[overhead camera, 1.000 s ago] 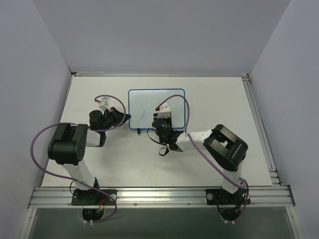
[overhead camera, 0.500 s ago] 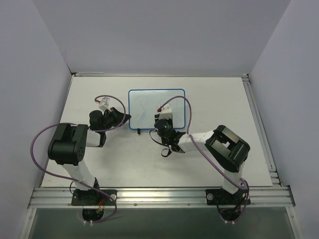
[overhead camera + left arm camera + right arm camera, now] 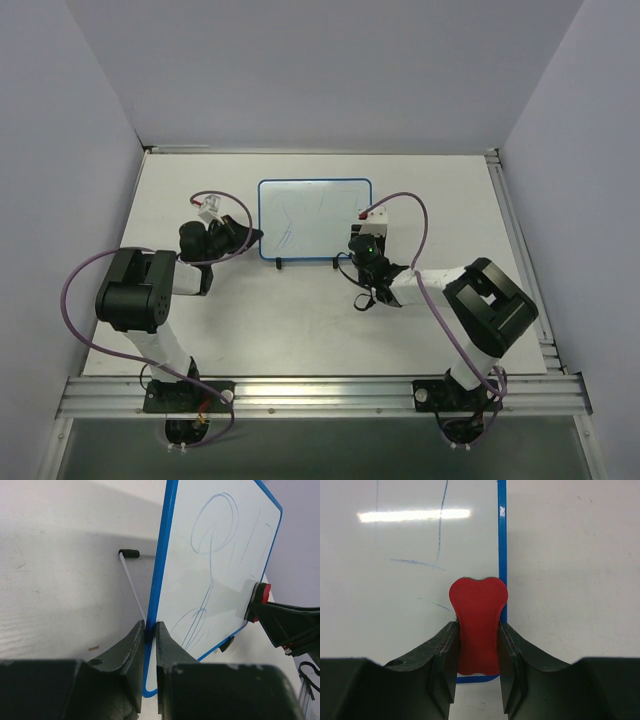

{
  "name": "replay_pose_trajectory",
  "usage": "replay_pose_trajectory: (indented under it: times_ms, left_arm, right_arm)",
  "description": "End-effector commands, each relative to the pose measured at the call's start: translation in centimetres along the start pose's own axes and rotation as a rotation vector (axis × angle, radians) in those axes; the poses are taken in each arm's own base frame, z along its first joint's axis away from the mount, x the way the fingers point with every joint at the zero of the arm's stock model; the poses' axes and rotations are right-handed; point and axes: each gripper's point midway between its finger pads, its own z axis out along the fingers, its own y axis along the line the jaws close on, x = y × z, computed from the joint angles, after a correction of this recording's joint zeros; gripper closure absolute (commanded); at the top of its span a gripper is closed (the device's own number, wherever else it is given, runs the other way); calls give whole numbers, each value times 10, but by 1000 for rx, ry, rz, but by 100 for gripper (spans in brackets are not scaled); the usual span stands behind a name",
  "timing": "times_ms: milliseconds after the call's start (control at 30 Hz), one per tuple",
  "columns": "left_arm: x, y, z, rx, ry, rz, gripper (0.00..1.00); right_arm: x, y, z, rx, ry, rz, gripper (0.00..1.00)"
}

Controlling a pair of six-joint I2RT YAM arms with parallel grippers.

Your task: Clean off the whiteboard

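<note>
Clamping the red eraser (image 3: 478, 602) tight in the right gripper (image 3: 478, 630), bottom centre of the frame, touching it to the whiteboard (image 3: 395, 580) right by its blue rim (image 3: 502, 540). Pinching the board's left edge with the left gripper (image 3: 150, 632), low in that wrist view. Standing propped around the middle of the table (image 3: 200, 320), showing faint blue scribbles (image 3: 210, 555).

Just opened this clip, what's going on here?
The left gripper is shut on the whiteboard at its left rim, steadying it. The right gripper holds a red eraser at the board's right edge, by the near corner. Faint blue scribbles cross much of the surface, so the erasing is not finished.
</note>
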Motion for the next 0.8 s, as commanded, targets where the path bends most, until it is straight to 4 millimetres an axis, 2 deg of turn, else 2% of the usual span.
replay_pose_trajectory:
  times_ms: [0,33,100,133,233,267,333,367,433,467,533,600,767]
  left_arm:
    - [-9,-3,1,-1,-23,27,98]
    - [-9,-3,1,-3,-23,26,98]
    - [-9,-2,2,-5,-23,25,98]
    - [-8,-2,2,-5,-21,24,98]
    - [-7,-1,2,-6,-19,24,98]
    - [-7,-1,2,-6,-20,24,97]
    - [-8,-3,2,-3,-21,29,98]
    - [-8,-3,2,-4,-22,27,98]
    - [-8,-2,2,-4,-20,29,98]
    - [-8,-2,2,-5,-21,26,98]
    - [-8,-2,2,-2,-19,28,98]
    - [-9,-4,2,-1,-23,28,98]
    - [-8,-4,2,0,-20,28,98]
  right_arm:
    - [10,-15,1,53,29,-41,98]
    - [4,-8,3,42,18,-34,98]
    - [10,6,3,21,25,-65,98]
    - [3,17,4,7,11,-61,98]
    - [7,47,3,-41,15,-100,98]
    - [-2,60,3,-58,-2,-92,98]
    - [6,79,2,-89,8,-132,98]
    - [1,91,4,-103,-1,-129,98]
    - [1,104,2,-128,0,-143,98]
    - [3,108,4,-136,5,-147,98]
    - [-4,115,5,-144,-4,-136,98]
    - [-6,114,6,-141,-6,-140,97]
    - [-8,91,12,-99,1,-125,97]
